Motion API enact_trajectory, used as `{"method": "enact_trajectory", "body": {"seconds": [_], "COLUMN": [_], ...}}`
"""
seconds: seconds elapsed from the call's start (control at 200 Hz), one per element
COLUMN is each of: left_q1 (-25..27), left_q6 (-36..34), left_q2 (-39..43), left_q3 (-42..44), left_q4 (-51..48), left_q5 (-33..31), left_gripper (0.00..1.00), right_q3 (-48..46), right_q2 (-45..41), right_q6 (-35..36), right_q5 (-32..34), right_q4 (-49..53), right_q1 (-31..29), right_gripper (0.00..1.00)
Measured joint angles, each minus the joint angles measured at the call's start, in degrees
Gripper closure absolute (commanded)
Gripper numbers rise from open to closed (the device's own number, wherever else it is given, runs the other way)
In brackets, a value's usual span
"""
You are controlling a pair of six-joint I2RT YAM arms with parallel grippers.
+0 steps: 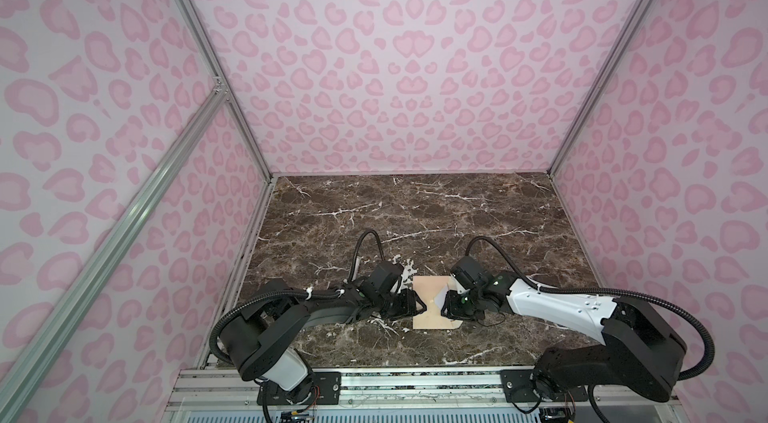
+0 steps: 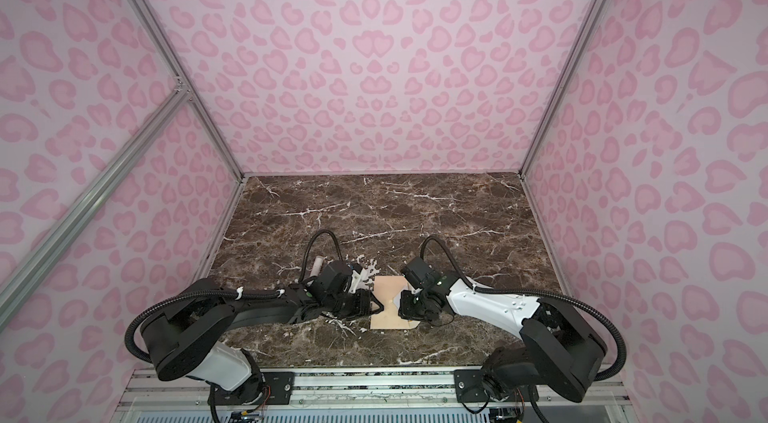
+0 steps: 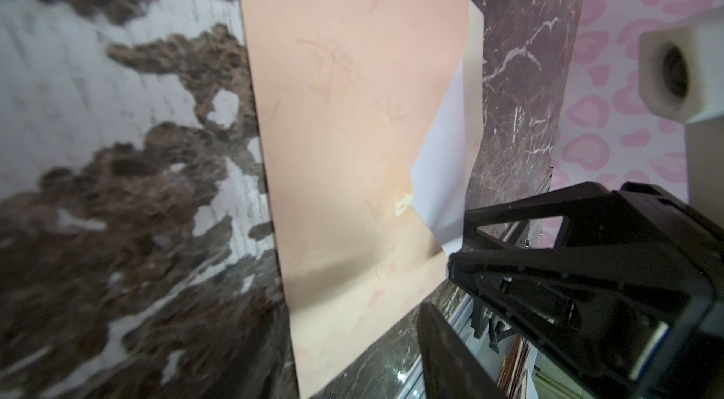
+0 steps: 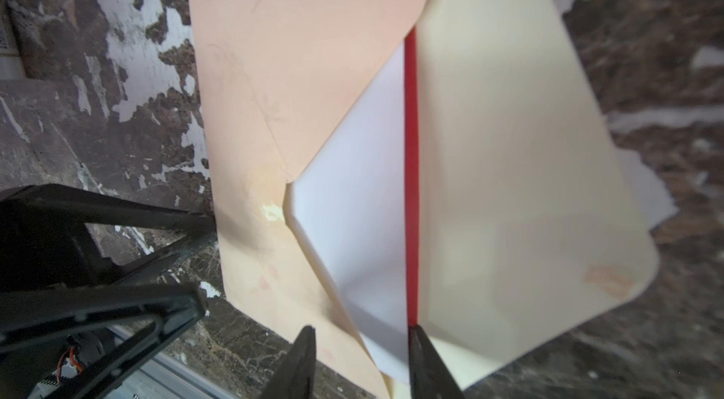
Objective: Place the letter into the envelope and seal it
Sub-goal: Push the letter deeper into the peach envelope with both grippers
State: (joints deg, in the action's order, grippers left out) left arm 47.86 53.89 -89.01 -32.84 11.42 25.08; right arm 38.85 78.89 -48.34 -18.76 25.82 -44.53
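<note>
You're finishing insertion: the letter [image 4: 360, 181] sits mostly inside the envelope [image 4: 274, 64], toward six o'clock on the table [image 1: 415, 213], with the flap [image 4: 509, 142] raised. The left gripper [image 4: 203, 260], jaws parted, rests at its nine o'clock edge. The right gripper [image 4: 358, 358], at three, straddles the letter unclenched. Next, nudge it home, then fold the flap.

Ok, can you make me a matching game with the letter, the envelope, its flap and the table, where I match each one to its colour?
Things:
1 letter
2 envelope
3 flap, inner side
4 table

Colours:
A dark brown marble with white veins
B cream
C peach-tan
D white with a red edge

Pairs: 1-D, 2-C, 3-B, 4-A
</note>
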Motion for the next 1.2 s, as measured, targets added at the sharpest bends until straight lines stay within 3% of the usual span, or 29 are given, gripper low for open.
{"method": "enact_trajectory", "body": {"seconds": [0.375,0.59,1.2], "left_q1": [0.2,0.1,-2.9], "left_q6": [0.0,-0.8,-3.7], "left_q2": [-0.1,-0.1,-2.0], "left_q3": [0.0,-1.9,-5.2], "left_q4": [0.2,-3.1,-6.8], "left_q5": [0.0,-1.3,-1.3], "left_gripper": [0.44,0.43,0.43], "right_q3": [1.0,4.2,5.9], "right_q2": [0.4,-0.8,6.1], "right_q6": [-1.6,0.2,2.7], "right_q5": [-0.9,2.8,3.7], "right_q4": [-1.9,2.1,0.3], "right_q1": [-0.8,0.1,3.7], "right_gripper": [0.50,0.46,0.49]}}
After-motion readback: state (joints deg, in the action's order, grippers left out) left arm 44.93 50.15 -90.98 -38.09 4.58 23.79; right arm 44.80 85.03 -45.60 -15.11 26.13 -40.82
